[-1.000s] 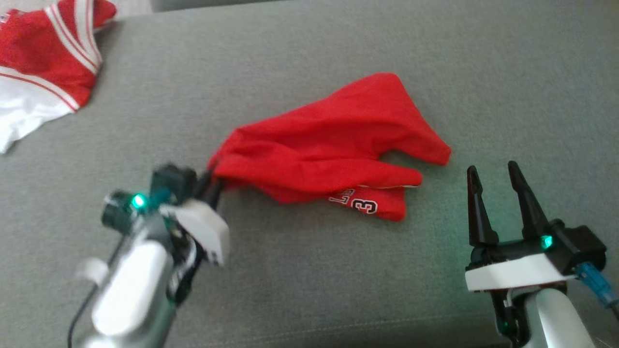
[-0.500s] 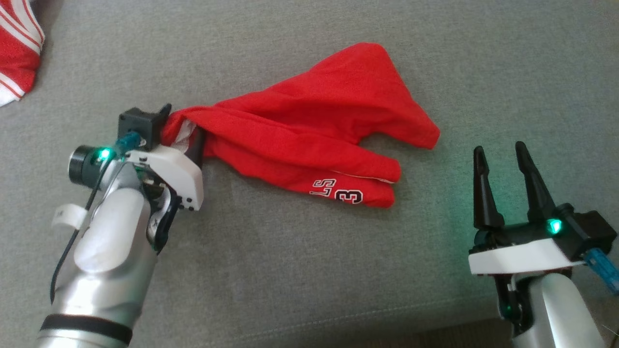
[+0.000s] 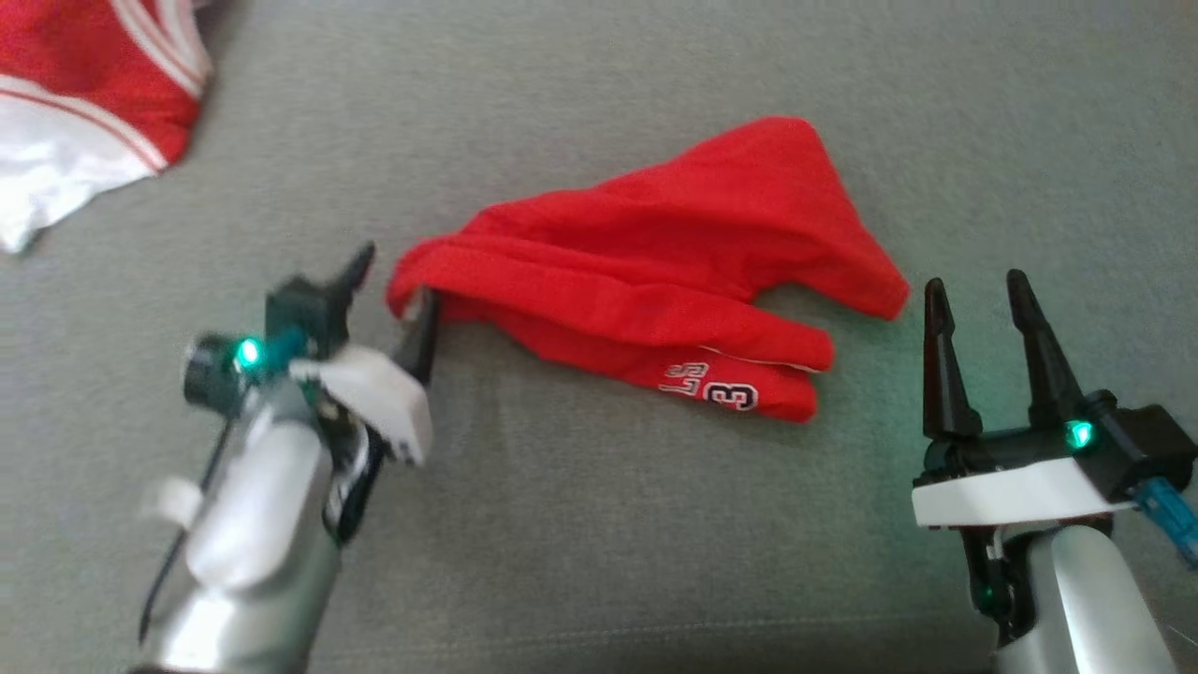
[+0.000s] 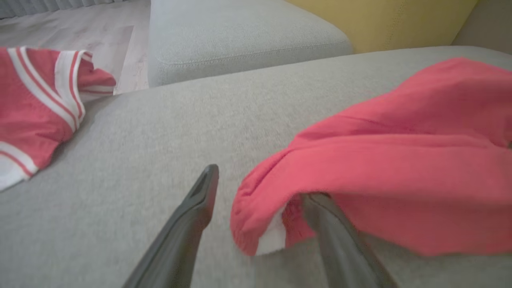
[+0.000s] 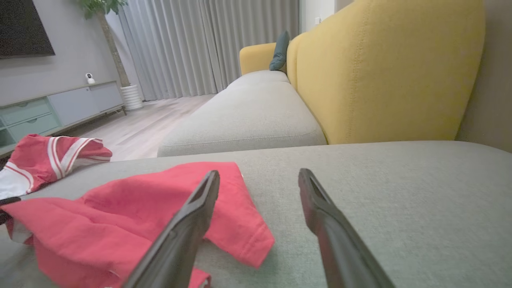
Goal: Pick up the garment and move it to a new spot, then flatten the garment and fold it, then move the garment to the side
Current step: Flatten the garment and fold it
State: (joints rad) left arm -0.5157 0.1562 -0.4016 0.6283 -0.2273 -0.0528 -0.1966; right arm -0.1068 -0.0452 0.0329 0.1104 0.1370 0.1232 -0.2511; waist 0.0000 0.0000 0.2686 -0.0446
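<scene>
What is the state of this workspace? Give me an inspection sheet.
Surface: grey fabric sofa seat, flat.
Job's things: crumpled red cloth garment with white lettering, lying unfolded mid-seat.
Clutter: red-and-white striped garment at the far left corner.
Grippers: left gripper open, one finger tucked under the red garment's edge; right gripper open, apart from it.
Cables: thin black cable along the left forearm; blue connector at the right wrist.
Surroundings: yellow sofa backrest, grey curtains, pale wooden floor.

Head view looks steeply down on the sofa (image 3: 599, 562); both wrist views skim it low, sharing the garment (image 4: 400, 160).
</scene>
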